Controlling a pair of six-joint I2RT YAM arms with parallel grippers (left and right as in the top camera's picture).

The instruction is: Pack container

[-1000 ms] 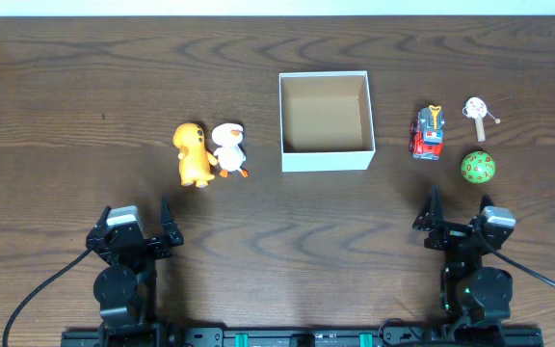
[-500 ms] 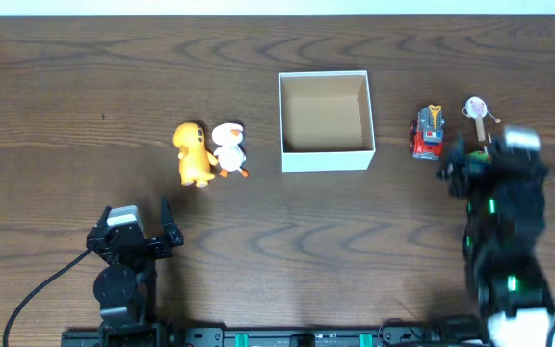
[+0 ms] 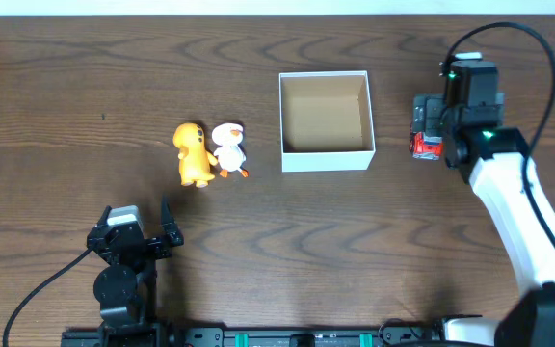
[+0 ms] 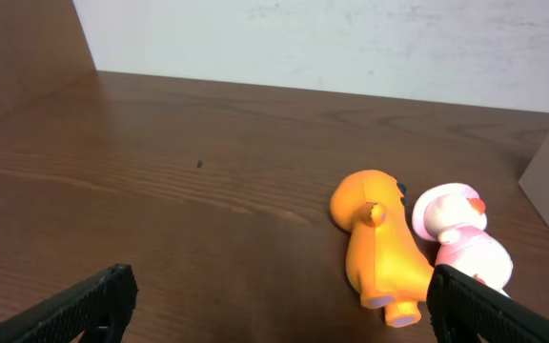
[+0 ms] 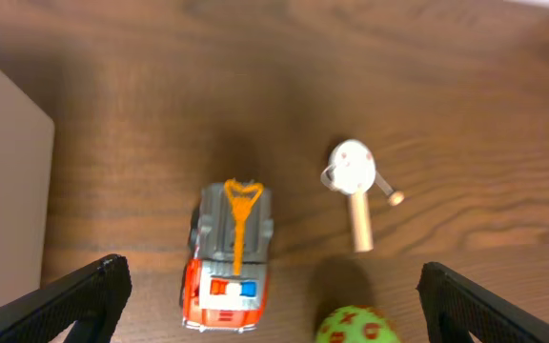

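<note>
The container, a white square box with a brown inside, stands open at the table's middle. Its wall shows at the left edge of the right wrist view. My right gripper hangs open, pointing down over the toys to the right of the box. Between its fingertips lie a red and grey fire truck and a green ball. My left gripper rests open at the near left edge, holding nothing. In its wrist view an orange toy lies ahead.
A white duck lies against the orange toy left of the box. A white rattle with a wooden handle lies beyond the ball. The right arm covers the ball and rattle from overhead; part of the truck shows.
The right arm has swung from its rest at the near edge out over the toys right of the box. Left arm and all toys are unmoved.
</note>
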